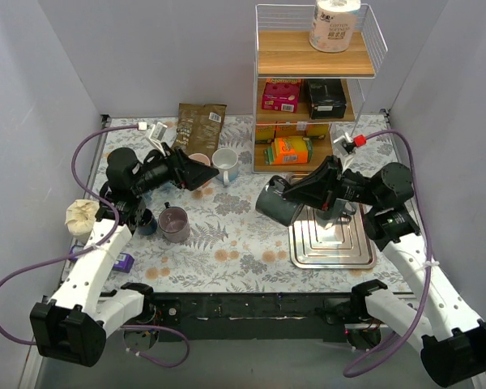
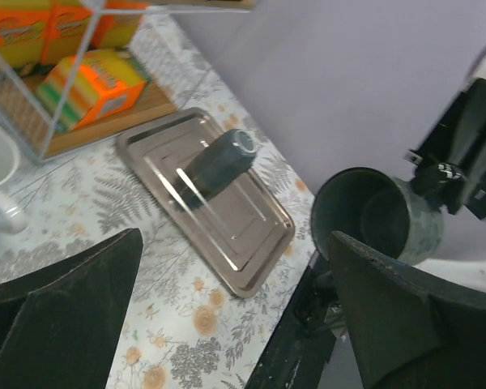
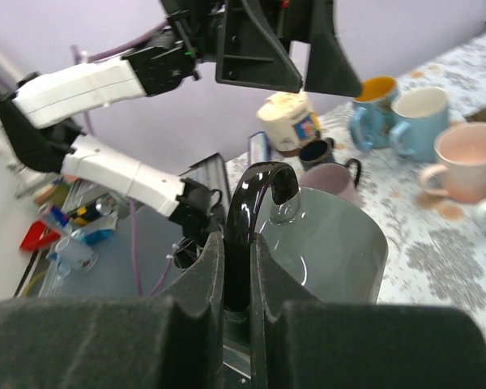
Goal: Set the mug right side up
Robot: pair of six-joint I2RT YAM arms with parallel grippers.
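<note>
Top external view: dark grey-green ceramic mug is just right of frame centre, held above the floral-patterned desk. It is tipped on its side, mouth facing left, and just left of the rectangular steel tray. Right tool is clenched on its glossy black handle, confirmed in right wrist view. Left tool is released, fingers spread wide, at upper left beside a pink mug.

Mug dk grey-green; tablecloth white w/ floral print; tray silver.

Right gripper grips dark mug, seemingly tilted sideways, at steel tray left edge.
</note>
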